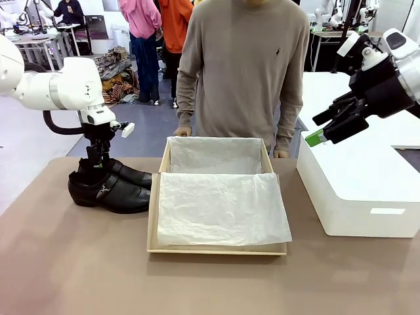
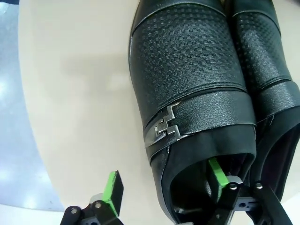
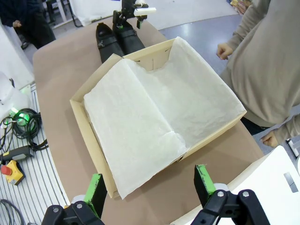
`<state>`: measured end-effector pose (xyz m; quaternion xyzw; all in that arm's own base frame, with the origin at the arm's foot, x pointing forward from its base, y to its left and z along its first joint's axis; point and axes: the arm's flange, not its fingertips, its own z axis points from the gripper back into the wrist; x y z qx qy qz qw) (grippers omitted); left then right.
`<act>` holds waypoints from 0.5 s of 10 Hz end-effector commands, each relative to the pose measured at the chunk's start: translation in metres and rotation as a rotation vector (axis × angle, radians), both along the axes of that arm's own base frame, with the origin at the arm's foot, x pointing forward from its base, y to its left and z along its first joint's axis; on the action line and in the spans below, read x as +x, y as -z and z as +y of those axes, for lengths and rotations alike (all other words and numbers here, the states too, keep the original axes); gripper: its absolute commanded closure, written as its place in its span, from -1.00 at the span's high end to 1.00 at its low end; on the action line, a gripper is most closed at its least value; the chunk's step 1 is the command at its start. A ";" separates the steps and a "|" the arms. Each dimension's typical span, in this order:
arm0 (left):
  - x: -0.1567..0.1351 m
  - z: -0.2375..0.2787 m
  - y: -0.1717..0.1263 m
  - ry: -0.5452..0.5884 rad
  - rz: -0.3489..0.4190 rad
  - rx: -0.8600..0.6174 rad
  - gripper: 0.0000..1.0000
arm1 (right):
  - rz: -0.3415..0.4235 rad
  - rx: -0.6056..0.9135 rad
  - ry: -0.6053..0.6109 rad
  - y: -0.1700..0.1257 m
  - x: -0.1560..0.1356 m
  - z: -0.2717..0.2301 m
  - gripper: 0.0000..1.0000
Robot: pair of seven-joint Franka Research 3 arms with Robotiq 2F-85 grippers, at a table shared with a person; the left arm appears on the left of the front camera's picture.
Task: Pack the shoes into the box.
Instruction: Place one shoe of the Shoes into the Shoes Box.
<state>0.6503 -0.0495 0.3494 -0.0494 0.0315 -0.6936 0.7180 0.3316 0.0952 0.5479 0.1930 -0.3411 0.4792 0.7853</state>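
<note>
Two glossy black shoes [image 1: 115, 191] lie side by side at the table's left, toes toward the box. My left gripper [image 1: 98, 165] stands straight down on their heel end. In the left wrist view it [image 2: 165, 180] is open astride the buckled shoe's [image 2: 187, 70] side wall, one green pad inside the opening and the other outside over the table. The second shoe [image 2: 262, 56] lies against the first. The tan box [image 1: 152, 223] sits mid-table, lined with white tissue paper [image 1: 220, 207]. My right gripper [image 1: 325, 128] hangs open and holds nothing, high at the right; from it [image 3: 150, 187] the box [image 3: 97, 150] lies below.
A large white block [image 1: 361, 190] stands on the table right of the box, under my right gripper. A person stands at the far side with one hand [image 1: 182, 131] near the box's far left corner and the other [image 1: 281, 154] near its far right corner. Bare table lies in front.
</note>
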 end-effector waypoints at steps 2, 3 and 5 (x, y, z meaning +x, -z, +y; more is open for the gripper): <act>0.003 0.003 -0.004 0.012 0.012 0.002 -0.57 | -0.011 0.018 -0.021 0.000 0.003 0.000 1.00; 0.003 0.003 -0.004 0.012 0.010 0.005 -0.95 | -0.011 0.018 -0.021 0.000 0.003 0.000 1.00; 0.003 0.003 -0.005 0.012 0.007 0.014 -1.00 | -0.011 0.018 -0.021 0.000 0.003 0.000 1.00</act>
